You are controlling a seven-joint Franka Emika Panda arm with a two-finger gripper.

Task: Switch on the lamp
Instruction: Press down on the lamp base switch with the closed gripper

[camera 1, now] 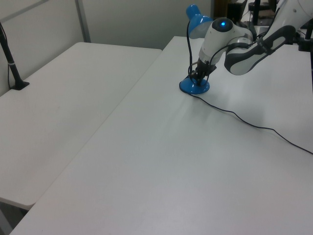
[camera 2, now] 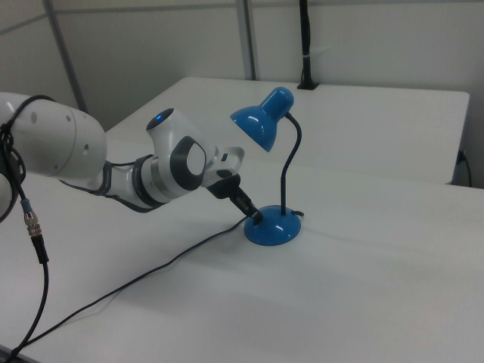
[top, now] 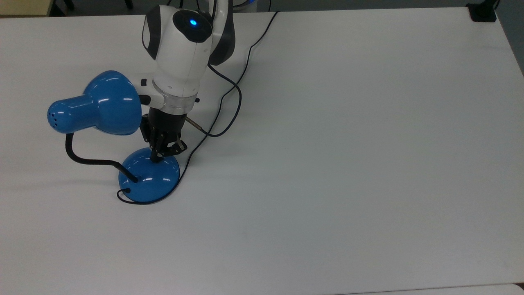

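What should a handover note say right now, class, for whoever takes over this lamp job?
Claw: tip at the rear edge of the lamp base, nothing held.
Lamp: upright on the white table, shade unlit, cord trailing away across the table.
Done: claw brought to the base.
Left: no glow shows, so the lamp appears off; the switch probably needs pressing.
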